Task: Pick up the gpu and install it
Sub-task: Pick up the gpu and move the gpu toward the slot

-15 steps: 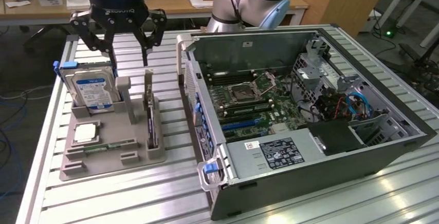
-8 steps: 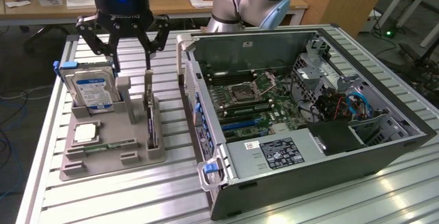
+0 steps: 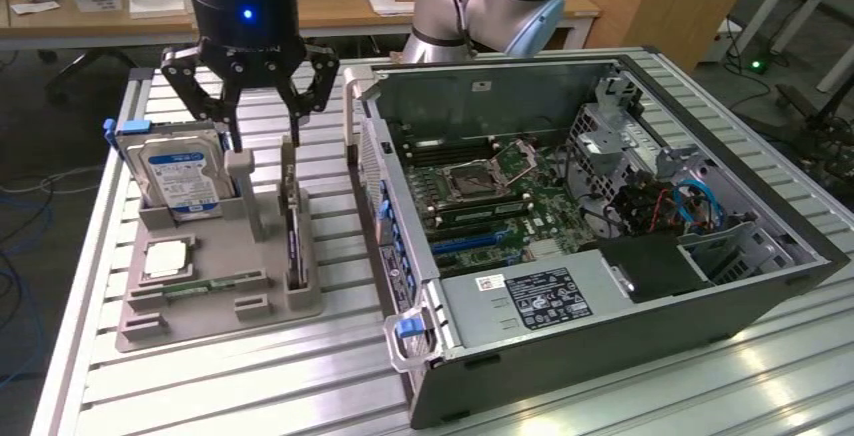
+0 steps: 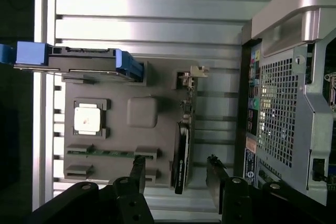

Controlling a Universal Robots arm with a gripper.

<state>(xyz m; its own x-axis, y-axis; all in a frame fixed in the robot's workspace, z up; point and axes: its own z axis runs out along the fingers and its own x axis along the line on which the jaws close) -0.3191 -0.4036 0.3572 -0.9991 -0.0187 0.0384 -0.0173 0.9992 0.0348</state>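
The gpu (image 3: 292,228) is a thin dark card standing on edge in a slot of the grey holder tray (image 3: 254,301), its silvery bracket at the far end. My gripper (image 3: 263,142) hangs just above that end, open and holding nothing. One finger is near the bracket's top, the other over the hard drive's stand. In the wrist view the gpu (image 4: 183,148) appears edge-on, lying in line with the gap between the two fingertips of the gripper (image 4: 176,174).
On the same tray stand a silver hard drive with a blue label (image 3: 180,176), a square processor (image 3: 167,256) and a green memory stick (image 3: 207,284). The open computer case (image 3: 694,286) with its motherboard (image 3: 501,191) lies at the exterior view's right, on a ribbed metal table.
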